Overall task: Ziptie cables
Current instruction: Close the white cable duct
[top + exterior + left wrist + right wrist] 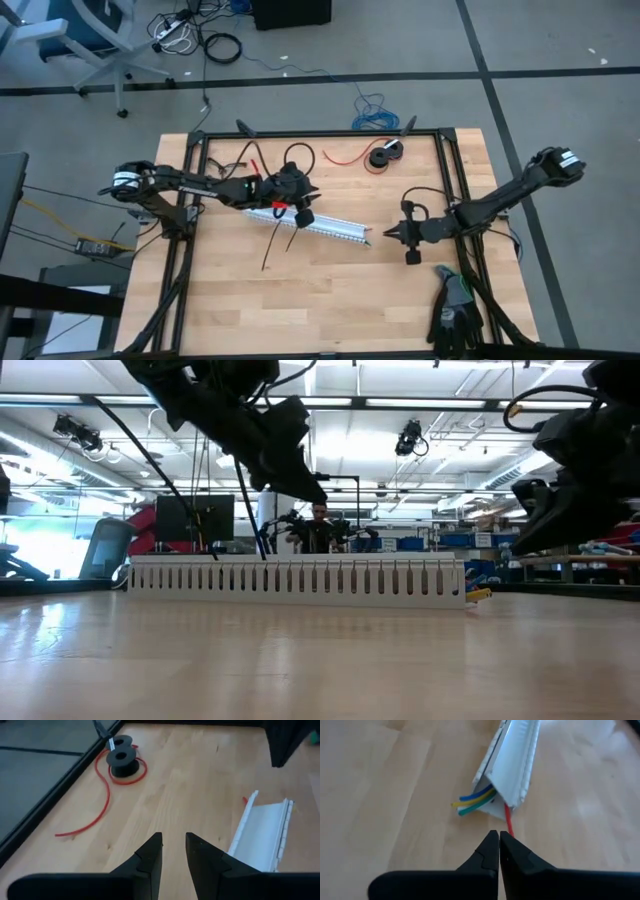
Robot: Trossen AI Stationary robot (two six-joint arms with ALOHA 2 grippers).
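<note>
Looks like an early step: getting at the cables (pixel 476 802), no tie on yet. Poking out of the end of the white duct (pixel 512 762), just ahead of the right gripper (pixel 498 845). Pinched tight, holding nothing. Next, probably open up and grab the ends. Left gripper (pixel 173 851) a bit open, empty, over the duct's other end.

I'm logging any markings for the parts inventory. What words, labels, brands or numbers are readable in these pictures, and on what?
None can be read.
The white slotted cable duct, black wire spools and both arms carry no legible text.
Signs in the room behind the table are too small and blurred to read.
</note>
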